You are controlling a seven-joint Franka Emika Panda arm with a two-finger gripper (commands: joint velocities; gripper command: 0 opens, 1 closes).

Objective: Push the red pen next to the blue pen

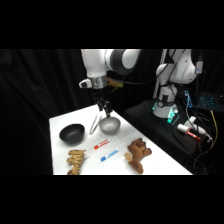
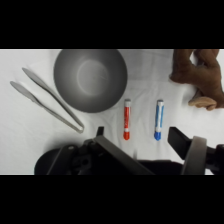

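The red pen [image 2: 127,119] lies on the white table just below the grey bowl, with its white part pointing away from me. The blue pen [image 2: 159,119] lies parallel to it, a short gap to its right. In the side view the red pen [image 1: 101,144] sits a little behind the blue pen [image 1: 109,155], near the table's middle. There my gripper [image 1: 104,107] shows above the grey bowl's far rim, well off the table. In the wrist view my gripper [image 2: 139,137] stands open and holds nothing, its fingertips [image 2: 180,141] just short of the pens' near ends.
A grey metal bowl [image 2: 90,79] stands beyond the pens, and metal tongs [image 2: 47,99] lie to its left. A brown teddy [image 2: 200,75] lies right of the blue pen. A black bowl [image 1: 72,133] and a tan soft toy [image 1: 75,161] sit at the table's left side.
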